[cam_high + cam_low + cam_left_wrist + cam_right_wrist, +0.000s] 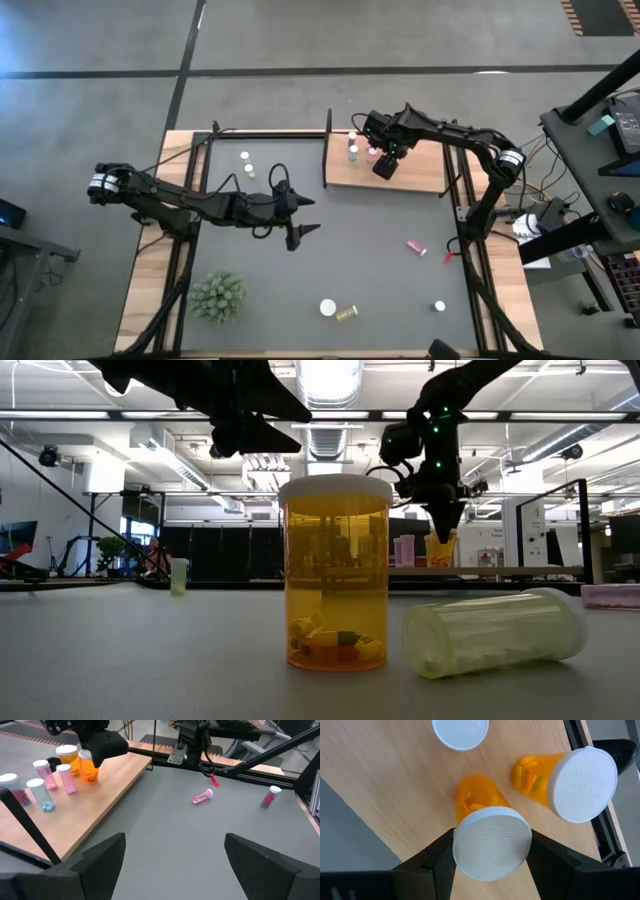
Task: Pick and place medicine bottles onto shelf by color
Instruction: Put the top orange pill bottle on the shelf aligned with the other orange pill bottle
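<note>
step: placing phase. Right claw [490, 851] is clamped on the cap of an orange bottle [479, 800], over the shelf [418, 172], bottle bottom at or very near the board; contact I cannot tell.
right claw: fingers on both sides of the white cap, bottle hangs straight under it.
near right claw: second orange bottle [540, 775] stands just beside the held one, not touching as far as I see; one more white cap [460, 731] a bit further on the board. Pink bottles [47, 775] and a blue-pill one [41, 796] stand next on the shelf.
left claw: [172, 855] fingers wide apart, holds nothing, waits over the mat, mid tabletop [150, 290].
in front of left claw: pink bottle lying [202, 796], another pink one [270, 796] further.
still loose: orange bottle [336, 572] standing and a pale one lying [495, 632] at the near edge, well apart from both claws.
next move, my judgement: set bottle down beside its orange neighbour, open fingers, lift straight up so the neighbour is not knocked; then go for a loose bottle.
</note>
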Controlling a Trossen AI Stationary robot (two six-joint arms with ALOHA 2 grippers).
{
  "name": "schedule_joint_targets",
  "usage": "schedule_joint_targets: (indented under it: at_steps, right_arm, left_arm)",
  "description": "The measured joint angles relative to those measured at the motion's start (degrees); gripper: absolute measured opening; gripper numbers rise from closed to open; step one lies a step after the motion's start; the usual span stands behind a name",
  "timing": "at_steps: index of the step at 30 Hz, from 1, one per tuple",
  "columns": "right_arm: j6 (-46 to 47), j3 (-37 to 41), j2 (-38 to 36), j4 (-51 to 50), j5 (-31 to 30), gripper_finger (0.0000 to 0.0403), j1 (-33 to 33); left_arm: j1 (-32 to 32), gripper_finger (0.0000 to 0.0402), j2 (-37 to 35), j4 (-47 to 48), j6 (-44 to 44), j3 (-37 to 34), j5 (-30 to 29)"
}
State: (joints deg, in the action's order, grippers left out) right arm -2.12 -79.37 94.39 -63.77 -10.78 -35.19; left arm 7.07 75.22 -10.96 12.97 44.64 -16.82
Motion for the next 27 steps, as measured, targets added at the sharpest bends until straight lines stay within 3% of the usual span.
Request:
schedule_joint_targets:
  at_steps: [5, 17, 27]
  right_arm:
    - [-0.06, 0.02, 0.00, -0.26, -3.02, 0.0199, -0.70]
    - [-0.32, 0.02, 0.00, -0.71, 0.31, 0.0199, -0.86]
    - [-0.43, 0.02, 0.00, -0.61, -1.62, 0.0199, -1.23]
  left_arm:
    - [-0.09, 0.0325, 0.00, 0.00, 0.06, 0.00, 0.00]
    - [-0.54, 0.0325, 0.00, 0.37, 0.09, 0.00, 0.00]
    - [-0.70, 0.0325, 0.02, 0.58, 0.09, 0.00, 0.02]
